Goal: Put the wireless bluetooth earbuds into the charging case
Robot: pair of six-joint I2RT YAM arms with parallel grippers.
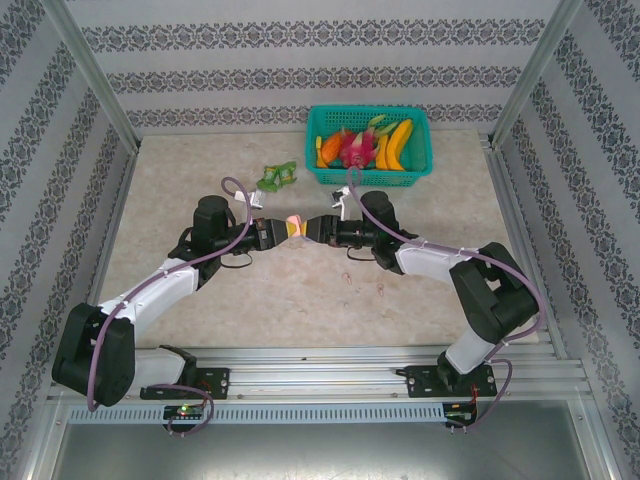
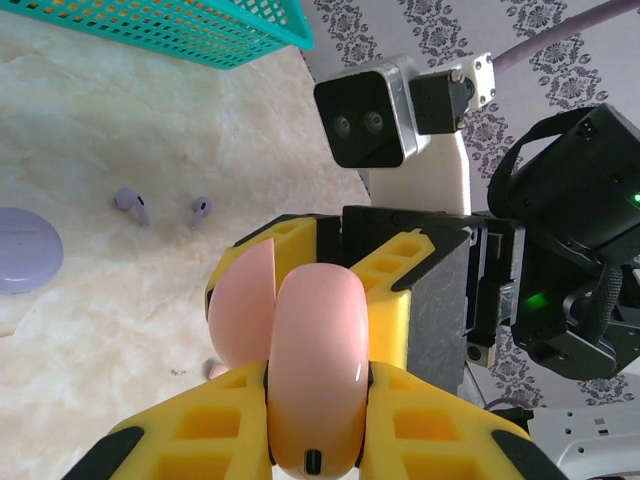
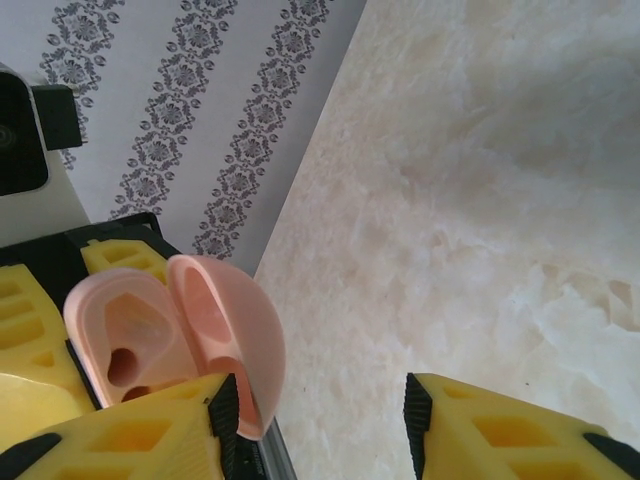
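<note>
Left gripper (image 2: 315, 400): clamped tight on the base half of the pink case (image 2: 318, 370), holding it up off the table (image 2: 120, 330).
Right gripper (image 3: 320, 410): jaws stand apart with nothing gripped. One finger sits close beside the raised lid (image 3: 235, 330), though contact is not certain. The other finger is well clear.
Pink case: a clamshell, open, held between the two grippers over mid-table. The wells look empty as far as the right wrist view shows them.
Lilac earbuds (image 2: 132, 203): two lie loose on the table near each other, beside the closed lilac case (image 2: 25, 250) and well apart from both grippers.
Pink earbuds: a small pink bit (image 2: 215, 370) on the table just below the held case may be one. Too little of it shows to tell.
Handling, judged: the buds are very light, hard and glossy, with a rounded head and a short stem. They are likely to skid or flick away under wide fingers.
Where to hold, judged: pinch across the stem or the narrow flanks, coming down from above with light force, so the head stays free to drop into a well.
Case, judged: it is a smooth, rigid shell. The hinge is the weak part, so push on the lid gently.
Nearby: basket (image 1: 368, 175) of toy fruit, and a green toy (image 1: 277, 177).
</note>
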